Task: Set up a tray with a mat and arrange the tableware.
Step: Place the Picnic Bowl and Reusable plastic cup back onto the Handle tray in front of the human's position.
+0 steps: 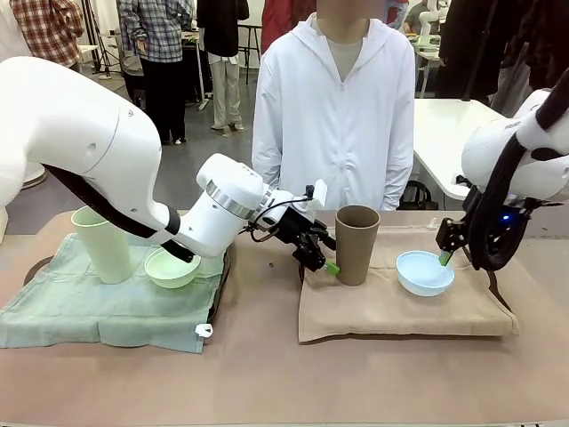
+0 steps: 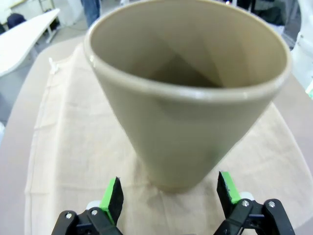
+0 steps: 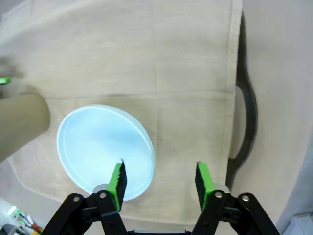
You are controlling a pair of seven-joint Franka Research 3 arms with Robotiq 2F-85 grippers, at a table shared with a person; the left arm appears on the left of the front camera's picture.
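Note:
The brown cup (image 1: 357, 244) stands upright on the beige mat (image 1: 400, 307) covering the right tray. My left gripper (image 1: 325, 262) is open just left of its base; in the left wrist view the brown cup (image 2: 188, 88) rises right beyond the open left gripper (image 2: 170, 194), apart from the pads. The light blue bowl (image 1: 425, 272) rests on the mat to the cup's right. My right gripper (image 1: 444, 256) hovers open above the bowl's right rim; the right wrist view shows the right gripper (image 3: 159, 179) over the edge of the light blue bowl (image 3: 102, 149). The pale green cup (image 1: 102, 243) and pale green bowl (image 1: 172, 267) sit on the green mat (image 1: 80, 311).
A black tray handle (image 3: 247, 122) sticks out past the beige mat's edge. A dark tray edge (image 1: 219, 285) shows under the green mat. A person in a white hooded top (image 1: 336, 116) stands at the far side. A white table (image 1: 449, 133) is behind on the right.

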